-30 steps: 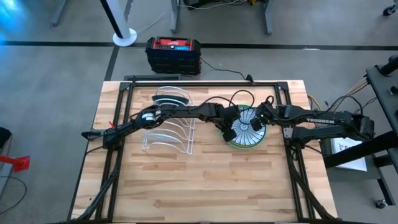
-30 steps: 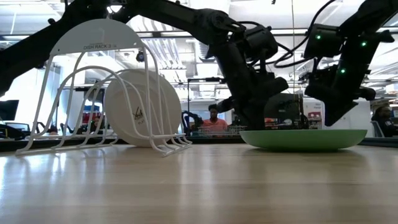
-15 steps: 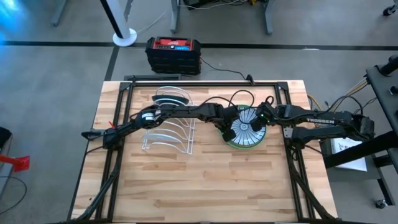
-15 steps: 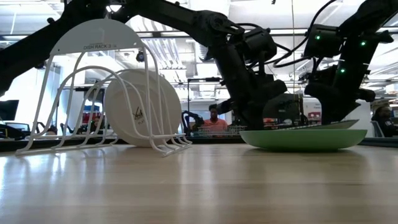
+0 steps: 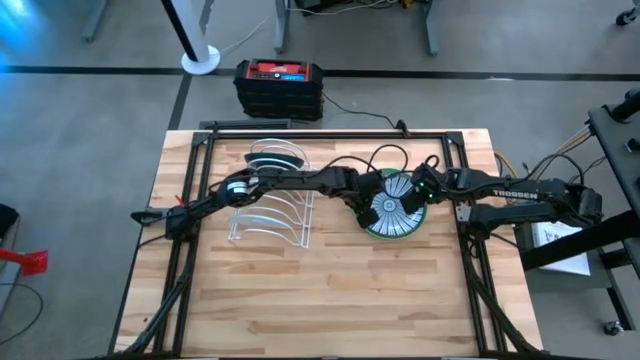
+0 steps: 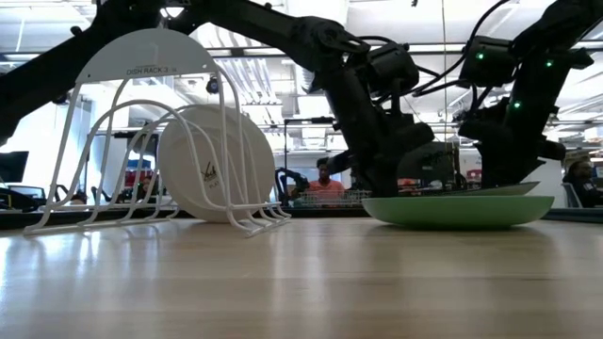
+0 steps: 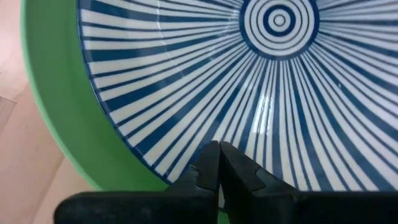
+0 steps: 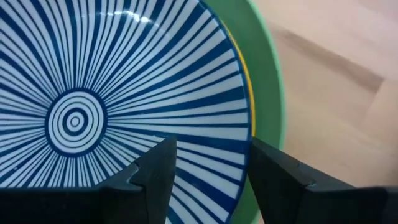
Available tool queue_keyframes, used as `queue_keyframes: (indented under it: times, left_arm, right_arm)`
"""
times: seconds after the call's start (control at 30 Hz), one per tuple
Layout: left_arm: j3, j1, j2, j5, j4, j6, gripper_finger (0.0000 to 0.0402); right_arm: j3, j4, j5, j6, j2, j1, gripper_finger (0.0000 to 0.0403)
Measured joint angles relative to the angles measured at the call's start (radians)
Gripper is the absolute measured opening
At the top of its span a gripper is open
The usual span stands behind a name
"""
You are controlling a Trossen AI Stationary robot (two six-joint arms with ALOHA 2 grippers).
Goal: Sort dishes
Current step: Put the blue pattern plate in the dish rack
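On green plate [image 5: 375, 229], striped plate [image 5: 390, 207], left pincer [image 7: 219, 163] shut on its rim, seemingly

Robotics lab: wooden worktable [image 5: 330, 290] on grey concrete floor [image 5: 80, 150], power unit [image 5: 279, 86] behind it, open-plan workstations, seated person [image 6: 323, 185] beyond

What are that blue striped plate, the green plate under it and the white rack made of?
The striped plate looks like glazed ceramic: it is glossy, with bright glints on it. The green plate is smooth and evenly coloured, ceramic or possibly melamine. The rack looks like thin bent wire coated white.
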Motion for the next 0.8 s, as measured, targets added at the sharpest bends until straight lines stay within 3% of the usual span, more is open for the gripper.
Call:
queue_keyframes:
  times: [0.4, 0.8]
  left_arm:
    - [-0.063, -0.001, -0.003, -0.004, 0.095, -0.009, 0.0000]
    - [-0.065, -0.005, -0.003, 0.006, 0.117, -0.001, 0.0000]
  right_arm:
    - [-0.036, 0.034, -0.021, 0.051, -0.011, -0.010, 0.0181]
    - [-0.036, 0.050, -0.019, 0.106, -0.148, -0.011, 0.0167]
